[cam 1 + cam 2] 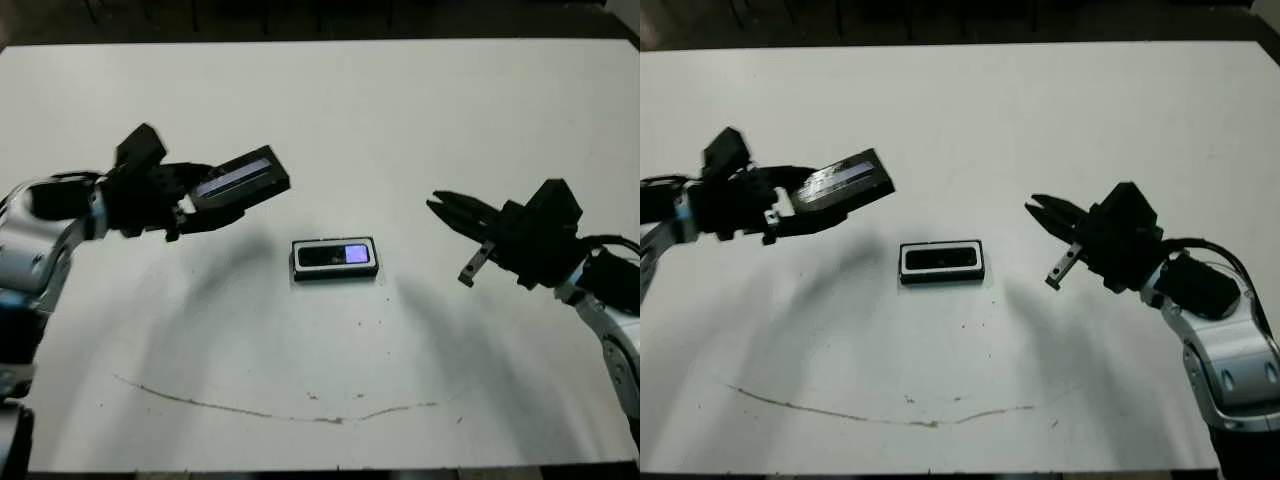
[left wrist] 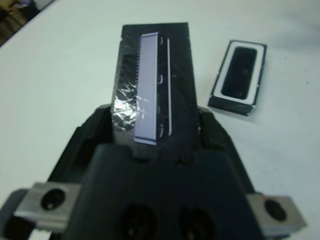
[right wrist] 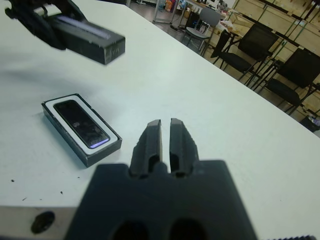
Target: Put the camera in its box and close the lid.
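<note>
The camera (image 1: pixel 336 255), a slim black bar with a bluish screen, lies inside the box (image 1: pixel 296 260), a black-rimmed, white-lined tray at the table's centre. Up and to the left of the box, the black lid (image 1: pixel 240 178) with its silvery patch hangs tilted above the table, and my left gripper (image 1: pixel 205 198) is shut on it. The left wrist view shows the lid (image 2: pixel 152 85) between the fingers, with the box (image 2: pixel 225 70) beyond. My right gripper (image 1: pixel 440 208) hovers to the right of the box, shut and holding nothing; its fingers (image 3: pixel 152 137) nearly touch.
A thin dark scuff line (image 1: pixel 270 410) curves across the white table near its front edge. Dark chairs (image 3: pixel 260 45) stand beyond the far side of the table. Bare tabletop lies all around the box.
</note>
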`<state>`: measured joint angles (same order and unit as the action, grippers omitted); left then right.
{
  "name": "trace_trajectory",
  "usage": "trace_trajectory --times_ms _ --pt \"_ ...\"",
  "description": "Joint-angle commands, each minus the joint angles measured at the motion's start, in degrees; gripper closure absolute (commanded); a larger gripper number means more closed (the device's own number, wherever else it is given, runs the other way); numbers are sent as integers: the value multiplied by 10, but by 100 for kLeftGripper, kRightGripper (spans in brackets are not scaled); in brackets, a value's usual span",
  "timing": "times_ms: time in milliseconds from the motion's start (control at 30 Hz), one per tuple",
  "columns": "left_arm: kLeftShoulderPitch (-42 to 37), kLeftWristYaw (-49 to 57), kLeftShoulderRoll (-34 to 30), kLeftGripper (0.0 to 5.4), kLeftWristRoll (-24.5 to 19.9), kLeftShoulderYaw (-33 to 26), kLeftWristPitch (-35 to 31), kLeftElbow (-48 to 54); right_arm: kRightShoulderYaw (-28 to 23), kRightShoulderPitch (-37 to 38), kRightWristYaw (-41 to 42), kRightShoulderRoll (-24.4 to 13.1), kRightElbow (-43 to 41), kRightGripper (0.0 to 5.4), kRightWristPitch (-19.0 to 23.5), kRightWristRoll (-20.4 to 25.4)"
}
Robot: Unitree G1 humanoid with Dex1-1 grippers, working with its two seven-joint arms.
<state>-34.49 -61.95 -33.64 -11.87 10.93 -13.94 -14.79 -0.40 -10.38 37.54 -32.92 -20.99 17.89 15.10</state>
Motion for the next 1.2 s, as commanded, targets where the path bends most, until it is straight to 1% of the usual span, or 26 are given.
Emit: trace_trajectory --times_ms 33,133,233,400,667,800,867,1000,1200 --pt "-15 -16 22 256 13 16 13 -41 -1 2 -1 1 8 540 11 2" --pt "-22 -20 37 256 19 20 16 -56 -1 2 4 1 15 540 -1 1" --pt "-33 -41 49 256 14 23 13 -76 1 1 5 -2 18 540 -8 -5" --pt "-42 -73 55 256 11 21 13 -96 1 0 4 2 23 540 -3 0" --pt "-57 -129 47 256 6 20 -18 -119 5 -2 4 0 25 540 -6 -6" --pt "-65 -156 43 256 15 28 -30 -130 3 -2 -1 1 15 540 20 4" --pt "-65 -164 47 256 15 30 -32 -139 3 -2 2 1 18 540 8 0" --pt "-69 -180 62 256 18 35 -10 -174 2 -2 5 1 20 540 7 2" --pt "-80 -190 85 256 32 53 -4 -207 4 -3 9 -2 21 540 -5 -2"
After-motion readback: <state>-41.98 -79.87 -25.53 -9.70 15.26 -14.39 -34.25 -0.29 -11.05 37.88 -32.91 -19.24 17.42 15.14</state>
